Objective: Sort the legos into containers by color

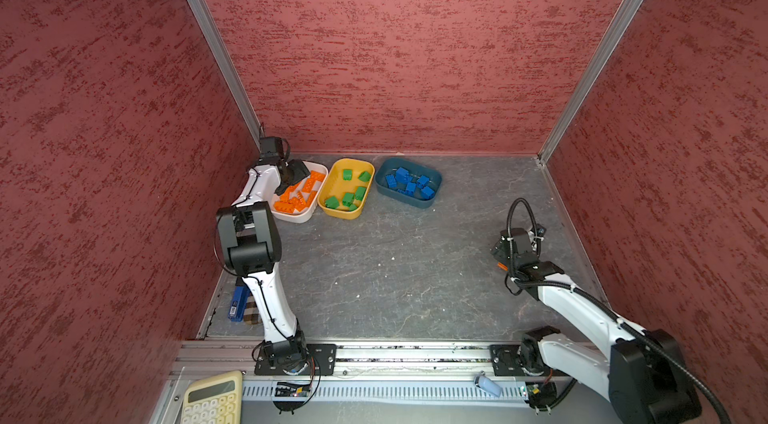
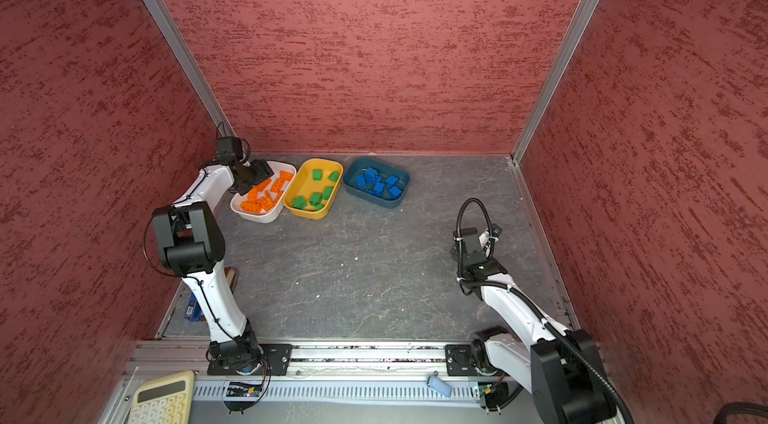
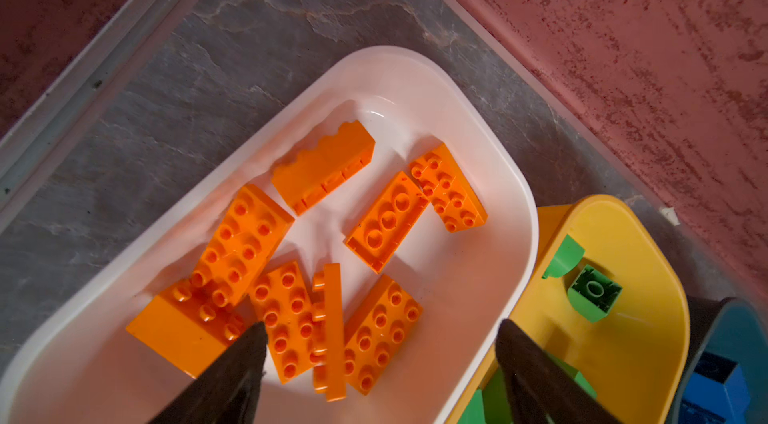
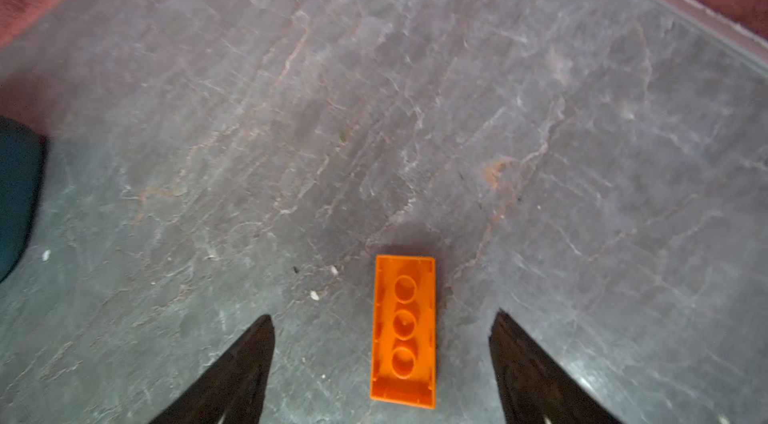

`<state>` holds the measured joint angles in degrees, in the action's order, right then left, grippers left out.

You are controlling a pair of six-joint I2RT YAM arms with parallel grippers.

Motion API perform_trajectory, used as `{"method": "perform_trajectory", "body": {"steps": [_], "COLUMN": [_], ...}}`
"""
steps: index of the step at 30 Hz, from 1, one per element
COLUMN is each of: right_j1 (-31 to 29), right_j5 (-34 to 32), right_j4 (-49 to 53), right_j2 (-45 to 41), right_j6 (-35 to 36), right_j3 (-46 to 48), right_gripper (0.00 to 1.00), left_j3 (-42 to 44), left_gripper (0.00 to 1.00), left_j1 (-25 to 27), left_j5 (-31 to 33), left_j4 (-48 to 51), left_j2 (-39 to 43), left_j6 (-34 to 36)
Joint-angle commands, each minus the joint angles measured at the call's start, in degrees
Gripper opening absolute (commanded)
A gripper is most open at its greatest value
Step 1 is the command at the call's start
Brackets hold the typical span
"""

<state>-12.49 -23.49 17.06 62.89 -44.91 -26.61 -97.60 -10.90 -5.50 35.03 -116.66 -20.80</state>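
Three red, rough-textured walls (image 1: 395, 48) enclose one grey, slate-patterned table (image 1: 395, 268). Two white-and-black arms, the left arm (image 1: 266, 297) and the right arm (image 1: 582, 310), are mounted on the near rail. Three smooth, rounded-rectangular plastic tubs stand in a row at the back wall: the white tub (image 1: 297, 218), the mustard-yellow tub (image 1: 340, 213) just beside it, and the teal tub (image 1: 411, 202) slightly apart. One cream calculator (image 1: 212, 399) lies at the near edge; its key markings are too small to read. The left gripper (image 3: 380, 323) hovers over the white tub with its fingers apart, holding nothing. The right gripper (image 4: 384, 316) is spread, one finger on either side of one loose orange brick (image 4: 404, 330), which lies hollow underside up on the table, untouched. The white tub holds eight flat, studded orange bricks (image 3: 243, 243). The mustard-yellow tub holds about six chunky green bricks (image 1: 348, 198). The teal tub holds a cluster of blue bricks (image 1: 402, 174); their count is unclear.
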Motion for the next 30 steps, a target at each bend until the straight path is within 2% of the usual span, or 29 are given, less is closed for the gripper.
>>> {"method": "perform_trajectory", "body": {"steps": [1,4,7,11,19,24,26,30], "right_j1": [2.7,3.7,3.8,3.8,3.8,3.8,3.7,2.9], "right_j5": [5.5,6.4,8.4,13.2,13.4,16.2,18.1,19.9], "right_j4": [3.6,7.0,8.1,6.6,12.8,11.3,10.0,9.4], "right_j2": [3.0,8.1,12.1,15.4,20.1,20.0,19.1,17.5], "right_j6": [-0.4,0.8,2.3,4.4,5.4,6.2,8.5,12.0], "right_j3": [-2.6,-5.5,-7.4,-8.8,-12.2,-11.6,-11.9,-13.6], "right_gripper": [0.8,0.81,0.79,0.71,0.59,0.43,0.4,0.31], "left_j3": [1.0,2.4,3.8,5.0,7.9,10.2,10.8,12.1], "left_gripper": [0.95,1.0,0.99,0.99,0.99,0.99,0.99,0.99], "left_j1": [1.7,1.8,1.8,1.8,1.7,2.0,3.7,10.7], "left_j5": [1.9,1.8,1.1,0.7,0.0,-0.3,1.6,7.8], "left_j4": [-0.8,-1.8,-2.8,-3.1,-4.1,-5.0,-4.8,-4.7], "left_j2": [3.2,4.8,6.4,7.7,10.7,13.9,15.6,18.4], "left_j6": [0.5,-0.3,-0.6,-0.8,-1.5,-2.4,-1.7,1.9]}}
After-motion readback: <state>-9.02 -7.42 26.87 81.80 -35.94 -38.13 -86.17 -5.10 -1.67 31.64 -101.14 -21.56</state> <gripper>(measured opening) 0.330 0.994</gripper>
